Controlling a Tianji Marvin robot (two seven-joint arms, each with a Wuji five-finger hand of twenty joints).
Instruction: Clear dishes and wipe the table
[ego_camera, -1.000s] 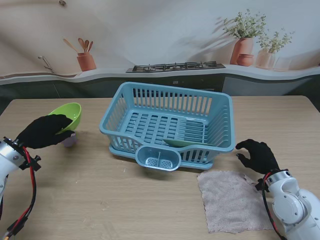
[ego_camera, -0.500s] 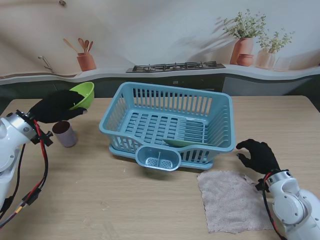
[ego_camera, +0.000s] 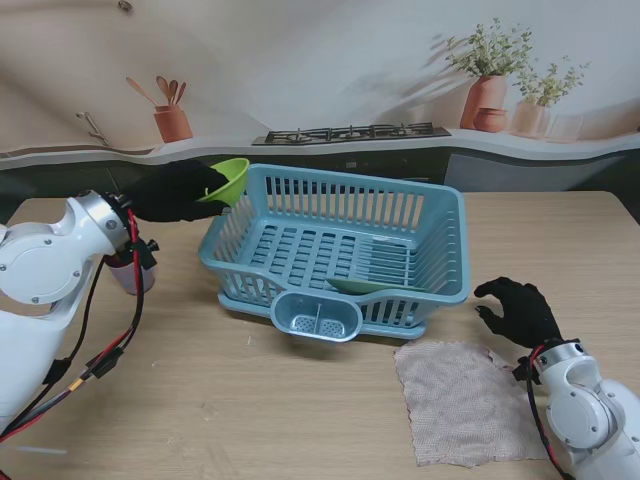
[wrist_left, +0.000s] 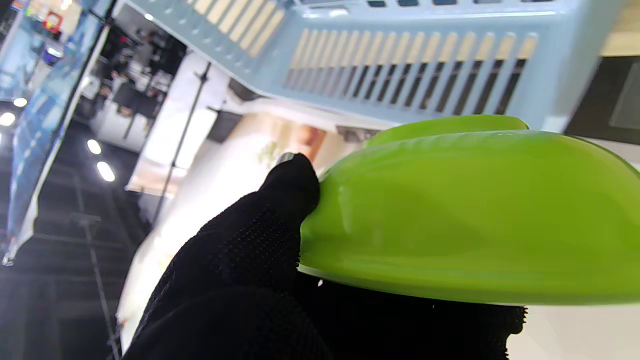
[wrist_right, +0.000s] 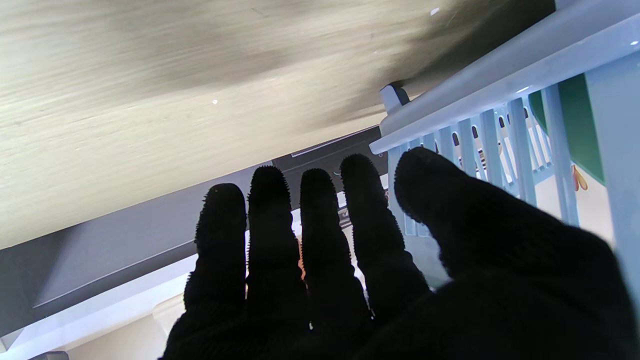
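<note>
At dish rack left rim: left hand, fingers clamped on green bowl, has carried it up from table; right hand fingers apart, idle.

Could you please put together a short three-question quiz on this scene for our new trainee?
1. True or false: the left robot hand holds the green bowl over the table, at the left rim of the blue rack.
2. What lies on the table nearest the right robot hand?
A. a sponge
B. a cloth
C. a fork
3. Fill in: a green ____ already lies inside the rack.

Key:
1. True.
2. B, the cloth, just nearer to me than that hand, which holds nothing.
3. Plate.
</note>
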